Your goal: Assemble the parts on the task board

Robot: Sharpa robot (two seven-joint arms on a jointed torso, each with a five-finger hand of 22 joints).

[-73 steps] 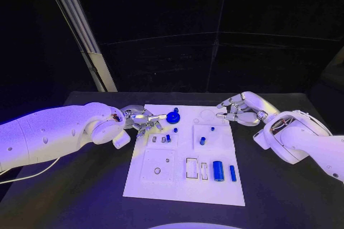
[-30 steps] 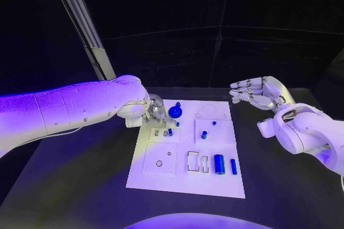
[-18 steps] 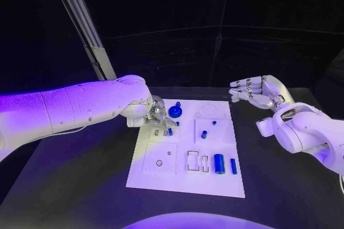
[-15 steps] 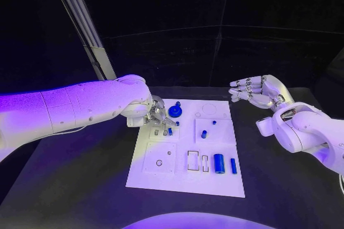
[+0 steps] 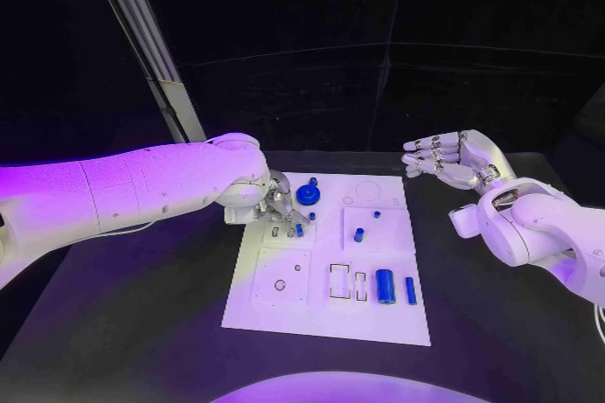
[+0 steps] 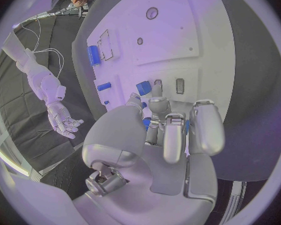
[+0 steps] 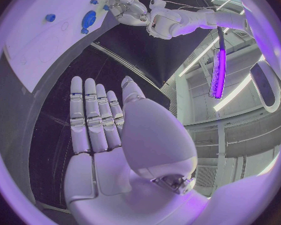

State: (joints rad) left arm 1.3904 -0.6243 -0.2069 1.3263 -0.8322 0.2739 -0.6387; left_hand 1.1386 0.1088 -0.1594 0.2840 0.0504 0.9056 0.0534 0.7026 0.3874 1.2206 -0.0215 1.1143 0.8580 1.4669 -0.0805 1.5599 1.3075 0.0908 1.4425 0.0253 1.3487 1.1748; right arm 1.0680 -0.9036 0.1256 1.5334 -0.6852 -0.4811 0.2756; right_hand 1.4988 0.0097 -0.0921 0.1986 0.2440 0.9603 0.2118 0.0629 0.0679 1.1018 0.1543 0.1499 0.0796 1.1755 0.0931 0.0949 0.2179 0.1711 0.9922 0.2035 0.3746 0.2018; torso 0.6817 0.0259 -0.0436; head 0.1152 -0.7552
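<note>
The white task board (image 5: 378, 320) lies mid-table, also seen as the board (image 6: 172, 30). My left hand (image 5: 275, 202) hangs over its far left corner, fingers curled down toward two small slots. In the left wrist view the hand (image 6: 172, 130) shows bits of blue between its fingers; whether it grips a part is unclear. A round blue part (image 5: 310, 196) sits just beside it, and a small blue peg (image 5: 299, 230) (image 6: 143, 87) stands by a fingertip. My right hand (image 5: 444, 161) (image 7: 100, 120) is raised off the board's far right, fingers apart, holding nothing.
Near the board's front right lie a thick blue cylinder (image 5: 385, 286) and a thin one (image 5: 411, 290). Two more small blue pegs (image 5: 358, 236) stand mid-board. A slanted metal post (image 5: 157, 79) rises behind the table's left. Black table (image 5: 126, 316) flanks the board.
My left hand has edged slightly toward the small slots, staying beside the round blue part. The right hand stays raised and open, now a little farther from the board.
</note>
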